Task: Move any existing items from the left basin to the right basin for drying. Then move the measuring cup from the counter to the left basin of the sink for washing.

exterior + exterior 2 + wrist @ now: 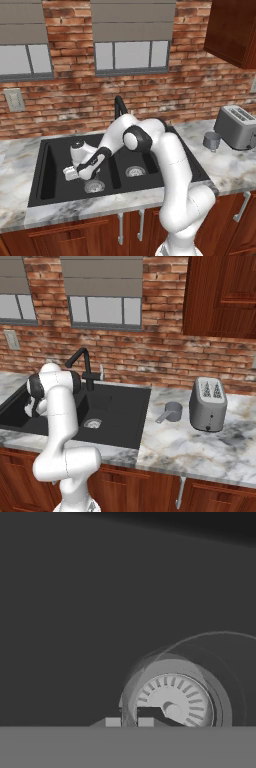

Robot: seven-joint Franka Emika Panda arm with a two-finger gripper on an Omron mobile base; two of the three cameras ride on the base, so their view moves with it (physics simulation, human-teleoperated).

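A clear glass (175, 682) stands over the drain (172, 704) of the sink's left basin (52, 175). My gripper (129, 722) reaches down into that basin and is shut on the thin near wall of the glass, one fingertip on each side. In the left base view the gripper (73, 173) sits low in the left basin, just left of the drain. The measuring cup (212, 141), small, grey and with a handle, stands on the counter right of the sink, beside the toaster; the right base view shows the measuring cup (172, 412) too.
The right basin (145, 162) lies past a low divider. A black faucet (120, 106) rises behind the sink's middle. A silver toaster (237, 127) stands at the far right of the marble counter (235, 165). Brick wall and windows close the back.
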